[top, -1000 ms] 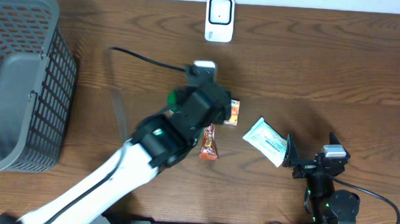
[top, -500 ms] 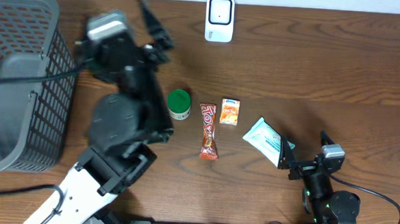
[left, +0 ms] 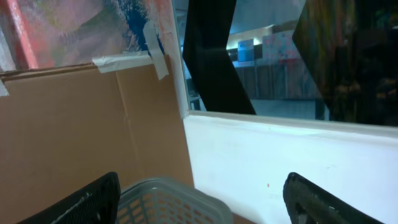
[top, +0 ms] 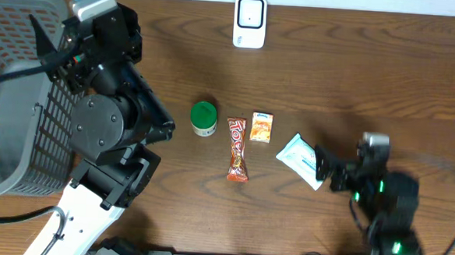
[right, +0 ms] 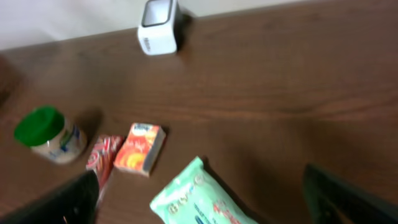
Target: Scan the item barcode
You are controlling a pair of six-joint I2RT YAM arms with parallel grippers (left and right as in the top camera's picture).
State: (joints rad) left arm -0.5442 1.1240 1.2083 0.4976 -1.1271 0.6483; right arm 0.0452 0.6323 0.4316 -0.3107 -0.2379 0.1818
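The white barcode scanner stands at the table's far edge; the right wrist view shows the scanner too. In a row mid-table lie a green-lidded jar, a red candy bar, a small orange box and a mint-green packet. My right gripper is open just right of the packet, which lies on the table below the height of its fingers. My left gripper is open and empty, raised over the basket, far from the items.
A grey mesh basket fills the left end of the table; its rim shows between the left fingers. A white wall and cardboard stand behind it. The left arm's body looms left of the jar.
The left arm has swung from above the middle items up and left to over the basket, uncovering the jar. The right gripper has edged slightly toward the packet.
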